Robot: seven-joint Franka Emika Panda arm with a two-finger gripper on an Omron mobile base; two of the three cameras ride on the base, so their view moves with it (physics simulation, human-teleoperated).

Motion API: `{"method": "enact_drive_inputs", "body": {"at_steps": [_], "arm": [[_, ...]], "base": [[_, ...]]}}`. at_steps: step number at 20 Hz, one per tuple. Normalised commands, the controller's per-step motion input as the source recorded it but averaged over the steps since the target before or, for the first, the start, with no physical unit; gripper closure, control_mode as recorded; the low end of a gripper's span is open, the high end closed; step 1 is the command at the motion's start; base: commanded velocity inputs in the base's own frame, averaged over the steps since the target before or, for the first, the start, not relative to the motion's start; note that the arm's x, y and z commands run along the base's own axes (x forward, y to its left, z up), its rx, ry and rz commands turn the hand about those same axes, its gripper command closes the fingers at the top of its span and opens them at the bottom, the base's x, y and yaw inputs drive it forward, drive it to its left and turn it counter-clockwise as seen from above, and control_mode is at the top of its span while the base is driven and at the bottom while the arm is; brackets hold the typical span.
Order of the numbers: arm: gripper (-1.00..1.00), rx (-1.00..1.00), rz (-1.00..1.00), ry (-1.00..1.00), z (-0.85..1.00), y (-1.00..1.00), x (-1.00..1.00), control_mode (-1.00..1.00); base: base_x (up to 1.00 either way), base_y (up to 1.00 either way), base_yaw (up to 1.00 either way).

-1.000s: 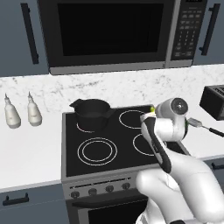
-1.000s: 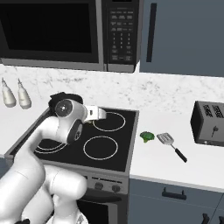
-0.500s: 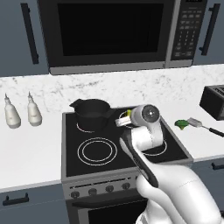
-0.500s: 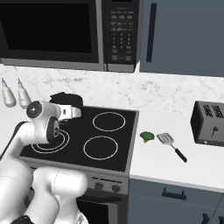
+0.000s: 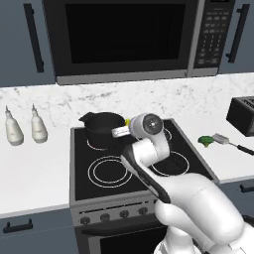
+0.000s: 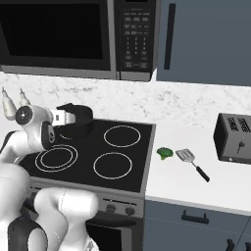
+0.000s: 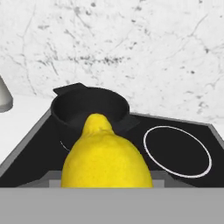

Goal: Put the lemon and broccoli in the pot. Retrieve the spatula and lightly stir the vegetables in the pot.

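A yellow lemon (image 7: pixel 105 157) looms large at the bottom of the hand view, and my gripper (image 5: pixel 121 130) is shut on it. A sliver of the lemon (image 5: pixel 127 120) shows beside the hand in the left base view. The black pot (image 5: pixel 101 130) stands on the back left burner, just ahead of the gripper (image 6: pixel 62 116); its mouth (image 7: pixel 87 107) lies right beyond the lemon and looks empty. On the counter right of the stove, the green broccoli (image 6: pixel 164 153) lies beside the spatula (image 6: pixel 193 163). The lemon hides my fingertips in the hand view.
A black toaster (image 6: pixel 234 138) stands at the far right of the counter. Two white bottles (image 5: pixel 14 131) stand on the counter left of the stove. The microwave (image 5: pixel 124 39) hangs low over the stove. A marble wall closes the back.
The arm has swung left from the stove's right side to the pot, carrying the lemon with it. The broccoli and spatula have stayed in place.
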Motion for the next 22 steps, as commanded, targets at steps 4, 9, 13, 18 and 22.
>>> {"method": "enact_drive_inputs", "body": {"at_steps": [4,9,13,18,22], "arm": [[1.0,0.05,0.07,0.01,0.02,0.41,0.5,-1.0],[1.0,0.0,0.03,0.0,-0.13,0.27,0.55,-1.0],[1.0,0.0,0.0,0.0,-0.22,0.11,0.57,-1.0],[1.0,0.0,0.0,0.03,-0.27,0.0,0.57,-1.0],[1.0,0.0,0.0,0.07,-0.23,0.03,0.54,-1.0]], "base": [[0.0,0.0,0.0],[0.0,0.0,0.0],[0.0,0.0,0.0],[0.0,0.0,0.0],[0.0,0.0,0.0]]}}
